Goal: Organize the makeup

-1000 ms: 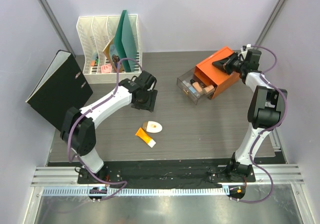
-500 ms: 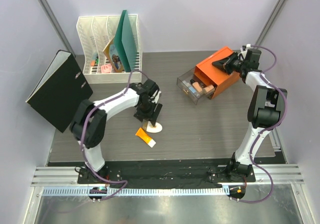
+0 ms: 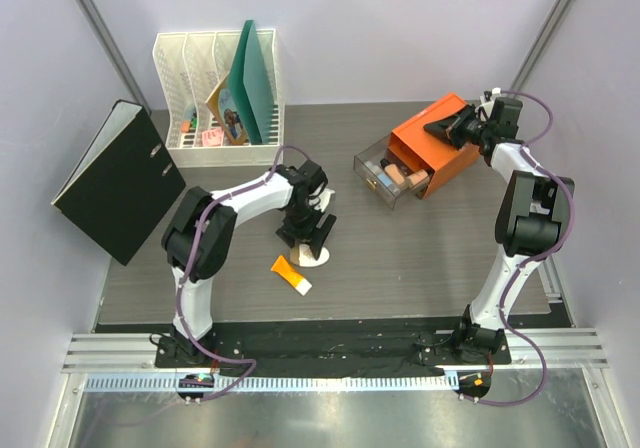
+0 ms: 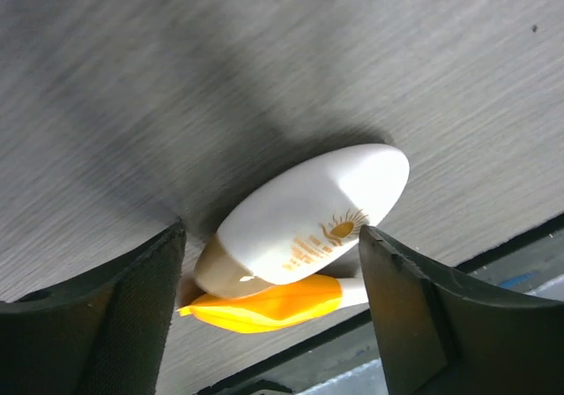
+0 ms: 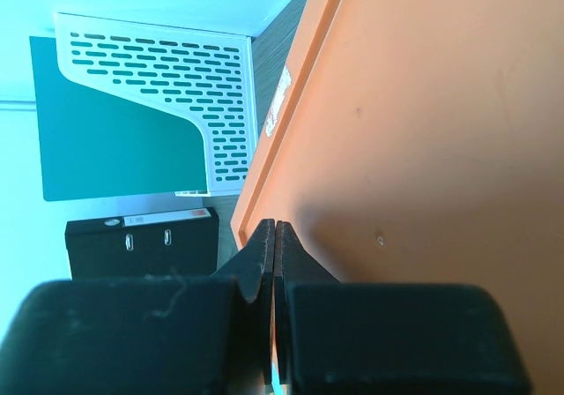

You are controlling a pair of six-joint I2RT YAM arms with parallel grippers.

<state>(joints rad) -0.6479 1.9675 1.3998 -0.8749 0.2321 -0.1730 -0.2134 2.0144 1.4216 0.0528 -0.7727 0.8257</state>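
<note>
The white oval compact (image 4: 313, 214) lies on the dark table beside the orange white-capped tube (image 4: 273, 305). My left gripper (image 4: 271, 236) hangs open just above it, one finger on each side, with a gap between each pad and the compact. From above, the left gripper (image 3: 308, 238) covers part of the compact (image 3: 318, 259), and the orange tube (image 3: 291, 275) lies just in front. My right gripper (image 5: 275, 227) is shut with nothing in it, fingertips against the top of the orange drawer box (image 5: 423, 104). Its open drawer (image 3: 372, 166) holds several pieces of makeup (image 3: 392, 178).
A white file rack (image 3: 190, 68) with a green folder (image 3: 255, 78) stands at the back left. A black binder (image 3: 115, 178) leans at the left edge. The orange drawer box (image 3: 440, 148) sits at the back right under the right gripper (image 3: 447, 126).
My left gripper has moved right and toward the front, from beside the compact to over it, and its jaws have opened wider. The right arm has not moved.
</note>
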